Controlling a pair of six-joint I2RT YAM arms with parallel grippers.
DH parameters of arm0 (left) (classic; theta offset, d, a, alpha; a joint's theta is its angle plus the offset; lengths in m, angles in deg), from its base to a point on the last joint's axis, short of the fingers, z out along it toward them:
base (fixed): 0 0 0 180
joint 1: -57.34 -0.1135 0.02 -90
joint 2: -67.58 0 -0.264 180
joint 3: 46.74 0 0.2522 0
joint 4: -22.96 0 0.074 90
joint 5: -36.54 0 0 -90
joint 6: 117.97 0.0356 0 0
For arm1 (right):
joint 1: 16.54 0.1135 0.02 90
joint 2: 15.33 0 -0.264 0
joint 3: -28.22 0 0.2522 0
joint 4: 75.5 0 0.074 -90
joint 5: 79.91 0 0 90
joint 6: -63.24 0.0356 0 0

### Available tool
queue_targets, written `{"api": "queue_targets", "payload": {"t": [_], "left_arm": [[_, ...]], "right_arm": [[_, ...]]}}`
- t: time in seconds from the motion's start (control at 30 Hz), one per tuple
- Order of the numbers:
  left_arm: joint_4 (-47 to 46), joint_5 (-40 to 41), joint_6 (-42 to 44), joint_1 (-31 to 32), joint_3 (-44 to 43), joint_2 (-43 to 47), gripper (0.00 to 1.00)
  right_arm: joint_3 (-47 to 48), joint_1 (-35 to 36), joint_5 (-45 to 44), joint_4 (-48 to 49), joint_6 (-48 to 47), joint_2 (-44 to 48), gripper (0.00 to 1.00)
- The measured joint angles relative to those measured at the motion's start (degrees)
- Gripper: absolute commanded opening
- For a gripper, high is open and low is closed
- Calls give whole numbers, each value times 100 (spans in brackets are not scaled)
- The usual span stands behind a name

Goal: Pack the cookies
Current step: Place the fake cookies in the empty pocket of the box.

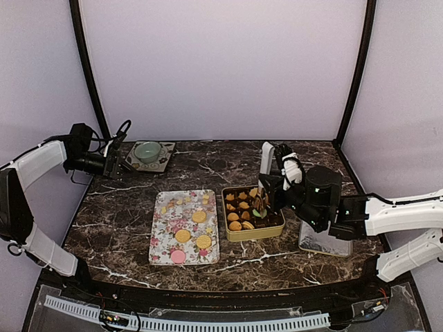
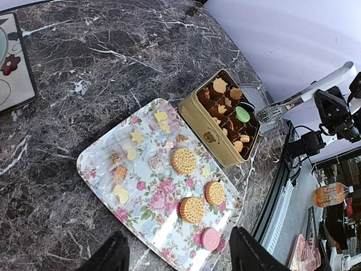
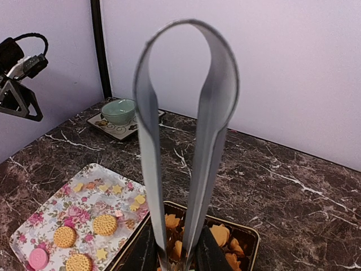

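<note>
Grips a pair of grey, bent-strip metal tongs (image 3: 186,113) in the right tool (image 3: 177,255), fingers pressed on both blades low down, loop end up. Reaches with the tong tips down into the gold square metal tin (image 1: 252,234) lined with brown paper cups; cannot tell of any piece pinched between the tips. Shows a tin already well stocked, with golden shaped pieces in most cups and one green round biscuit (image 2: 242,114) among them. Leaves, just left of the tin on the flower-patterned rectangular tray (image 1: 166,243), the cookies (image 1: 199,216) not yet packed: three golden-yellow round ones, one pink round one at the near edge, plus small star and other shaped pieces scattered over the far half. Holds the left tool (image 2: 176,257) spread wide and empty, high over the far-left corner of the dark marbled stone worktop (image 1: 124,207), well apart from the tray and near a pale green bowl (image 1: 148,150) on a patterned square mat (image 1: 165,164). Looks past halfway by this count, with the four round ones and the small pieces left to carry across.
</note>
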Motion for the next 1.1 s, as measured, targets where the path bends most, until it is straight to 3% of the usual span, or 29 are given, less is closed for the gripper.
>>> {"api": "queue_targets", "payload": {"t": [0.3, 0.5, 0.63, 0.8, 1.1], "left_arm": [[0, 0, -2, 0, 0, 0, 63], [0, 0, -4, 0, 0, 0, 63], [0, 0, -7, 0, 0, 0, 63], [2, 0, -7, 0, -2, 0, 63], [4, -2, -7, 0, -11, 0, 63]], "right_arm": [[-87, 26, -177, -437, -26, 94, 12], [-87, 28, -164, -505, -48, 79, 33], [-87, 35, -120, -514, -74, 4, 41], [-85, 39, -98, -520, -81, -72, 41], [-28, 39, -111, -540, -162, -55, 32]]}}
